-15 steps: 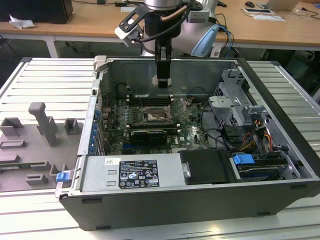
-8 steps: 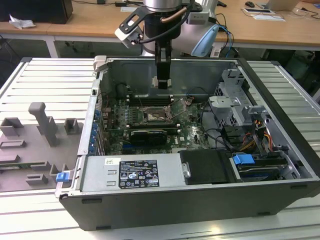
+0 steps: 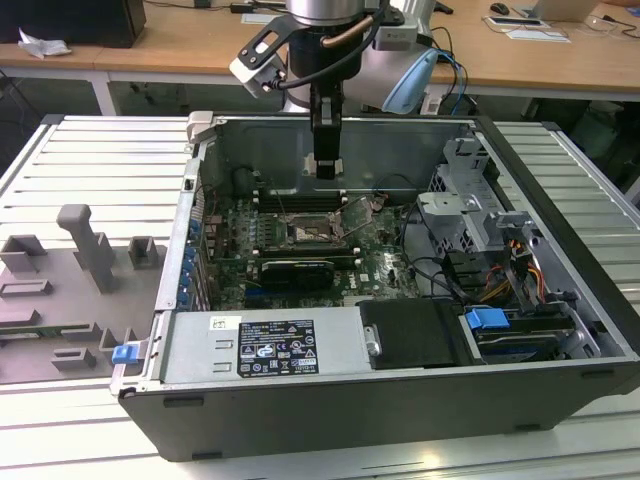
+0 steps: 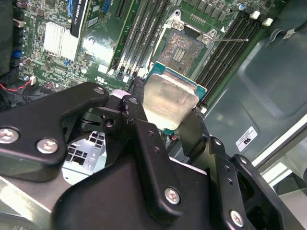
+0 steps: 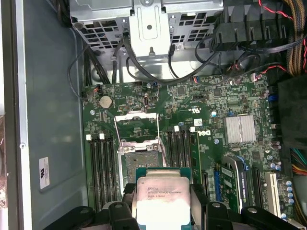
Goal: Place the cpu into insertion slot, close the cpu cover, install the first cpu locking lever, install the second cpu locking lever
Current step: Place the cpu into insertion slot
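- We see the gripper [image 4: 165,114] clenched on the cpu [image 5: 160,194], gripping two opposite edges.
- The slot [image 5: 139,162] lies just beyond the jaws and below them, its cover [image 5: 136,125] open.

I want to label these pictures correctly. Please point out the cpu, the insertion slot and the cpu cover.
cpu [image 5: 160,203], first wrist view, on its silver metal top.
insertion slot [image 5: 138,159], first wrist view, on the dark contact area.
cpu cover [image 5: 136,116], first wrist view, on a bar of the open silver frame.

A robotics lab: an opened computer case [image 3: 400,410] on a slotted aluminium bench [image 3: 90,160], wooden desks [image 3: 170,50] behind
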`<state>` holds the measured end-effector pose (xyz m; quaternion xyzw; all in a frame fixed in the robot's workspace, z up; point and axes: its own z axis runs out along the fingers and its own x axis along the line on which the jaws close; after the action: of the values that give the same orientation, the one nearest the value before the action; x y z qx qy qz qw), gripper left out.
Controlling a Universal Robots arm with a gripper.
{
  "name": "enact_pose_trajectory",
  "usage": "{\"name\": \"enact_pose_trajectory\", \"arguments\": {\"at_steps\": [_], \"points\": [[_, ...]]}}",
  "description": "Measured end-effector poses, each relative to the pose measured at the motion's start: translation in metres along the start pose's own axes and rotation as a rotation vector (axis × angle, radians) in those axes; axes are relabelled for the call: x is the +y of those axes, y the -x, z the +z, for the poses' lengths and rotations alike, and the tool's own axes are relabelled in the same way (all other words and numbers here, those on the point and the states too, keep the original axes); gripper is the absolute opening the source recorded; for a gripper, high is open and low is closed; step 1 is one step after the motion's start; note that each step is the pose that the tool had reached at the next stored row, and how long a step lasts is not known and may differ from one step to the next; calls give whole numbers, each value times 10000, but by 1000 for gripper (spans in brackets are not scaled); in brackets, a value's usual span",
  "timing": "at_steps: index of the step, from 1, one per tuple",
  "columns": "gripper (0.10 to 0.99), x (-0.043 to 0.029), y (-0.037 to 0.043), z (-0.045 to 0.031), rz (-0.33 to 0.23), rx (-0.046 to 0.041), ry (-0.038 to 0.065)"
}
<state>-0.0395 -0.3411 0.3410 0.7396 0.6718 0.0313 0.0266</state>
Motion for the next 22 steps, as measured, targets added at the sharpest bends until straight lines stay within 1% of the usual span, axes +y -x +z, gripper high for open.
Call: {"name": "enact_pose_trajectory", "arguments": {"at_steps": [7,8,10,12,13,14,22], "points": [[533,-1,0,8,0,1,0],[533,-2,0,21,-7,2,1],[533,-5,0,49,-283,23,-3],[533,-6,1,77,-695,58,-7],[533,-8,1,99,-1078,87,-12],[533,-10,1,115,-1215,100,-15],[533,-13,1,160,-1235,100,-17]]}}
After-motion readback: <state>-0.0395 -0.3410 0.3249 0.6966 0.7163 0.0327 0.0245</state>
